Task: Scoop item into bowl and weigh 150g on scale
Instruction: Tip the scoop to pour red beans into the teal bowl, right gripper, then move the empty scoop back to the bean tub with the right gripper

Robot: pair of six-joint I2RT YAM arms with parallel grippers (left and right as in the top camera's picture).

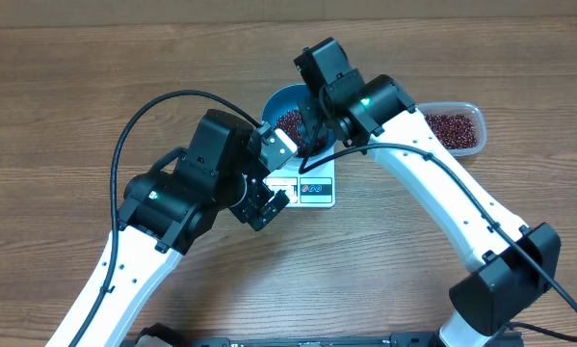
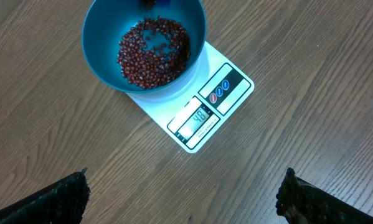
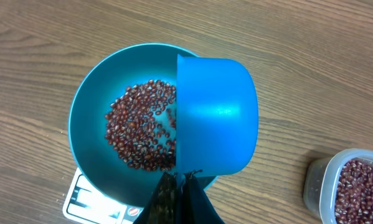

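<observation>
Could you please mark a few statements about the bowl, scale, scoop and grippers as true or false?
1. The bowl sits on the scale. True.
2. The bowl is empty. False: beans cover its bottom.
3. The right gripper holds the scoop tipped over the bowl. True.
4. The tub is empty. False: it holds beans.
5. The left gripper grips the bowl. False: it is open, holding nothing.

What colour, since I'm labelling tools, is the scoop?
The scoop is bright blue; best in right wrist view.
</observation>
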